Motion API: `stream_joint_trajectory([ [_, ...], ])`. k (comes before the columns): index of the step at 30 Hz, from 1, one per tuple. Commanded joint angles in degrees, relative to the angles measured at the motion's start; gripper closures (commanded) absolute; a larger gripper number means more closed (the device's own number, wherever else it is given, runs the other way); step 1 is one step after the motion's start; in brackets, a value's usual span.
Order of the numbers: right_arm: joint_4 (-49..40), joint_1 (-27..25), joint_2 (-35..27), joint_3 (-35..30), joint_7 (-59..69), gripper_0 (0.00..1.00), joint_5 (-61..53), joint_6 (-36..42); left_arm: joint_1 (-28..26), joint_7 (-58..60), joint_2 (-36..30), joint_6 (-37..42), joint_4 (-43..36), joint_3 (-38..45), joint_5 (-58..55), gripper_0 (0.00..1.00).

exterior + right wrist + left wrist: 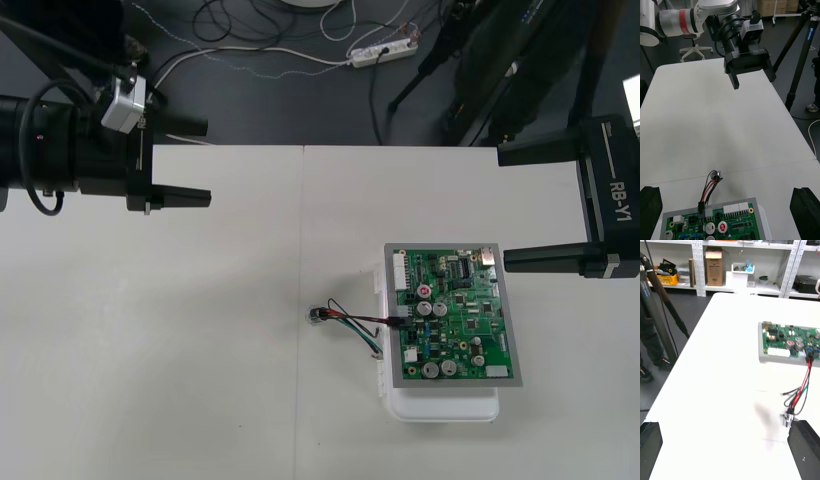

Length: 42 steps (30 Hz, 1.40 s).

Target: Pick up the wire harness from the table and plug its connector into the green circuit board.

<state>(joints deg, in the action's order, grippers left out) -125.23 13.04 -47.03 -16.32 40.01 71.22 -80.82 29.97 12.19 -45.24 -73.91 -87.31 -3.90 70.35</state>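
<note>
1. Wire harness point(355, 320): plug point(398, 322) seated at the 9 o'clock edge of the green circuit board point(455, 315); socket point(318, 315) on the table point(150, 350).
2. Left gripper point(205, 162): 10 o'clock of board, fingers wide apart, empty.
3. Right gripper point(503, 208): 1 o'clock of board, fingers wide apart, empty.

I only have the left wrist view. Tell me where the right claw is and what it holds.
Observer: The right claw is open and holds nothing. It hovers at the table's right side, with one finger beside the far right corner of the board.
Operator: Now place my left claw over the table.
Observer: The left claw is open near the far left corner, well apart from the wires.
Operator: Check the plug from the other wrist.
Observer: There the black plug lies flat at the board's edge and looks seated in it. The wires arch away to the metal socket, which lies on the table.
</note>
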Motion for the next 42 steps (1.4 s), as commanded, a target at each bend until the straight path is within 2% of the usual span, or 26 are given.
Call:
stream_joint_trajectory([
  [1, -2.30, 1.11, 0.80, -1.96, -1.69, 0.00, 0.32, -1.62, 2.29, 1.96, 5.60, -8.36, -5.85, 7.86, 5.76, 0.01],
  [10, -2.91, 1.11, 0.80, -2.22, -3.53, 0.00, 0.50, -4.96, 2.29, 14.00, 10.43, -16.09, -15.43, 16.30, 10.68, 0.01],
  [20, -2.39, 0.41, 0.89, -2.22, -3.01, 0.00, 1.73, -5.14, 2.20, 25.78, 10.96, -16.09, -26.51, 18.93, 13.05, 0.01],
  [42, -2.39, 0.41, 0.89, -2.22, -3.01, 0.00, 1.73, -5.14, 1.15, 25.96, 10.96, -16.09, -27.56, 18.93, 14.28, 0.01],
])
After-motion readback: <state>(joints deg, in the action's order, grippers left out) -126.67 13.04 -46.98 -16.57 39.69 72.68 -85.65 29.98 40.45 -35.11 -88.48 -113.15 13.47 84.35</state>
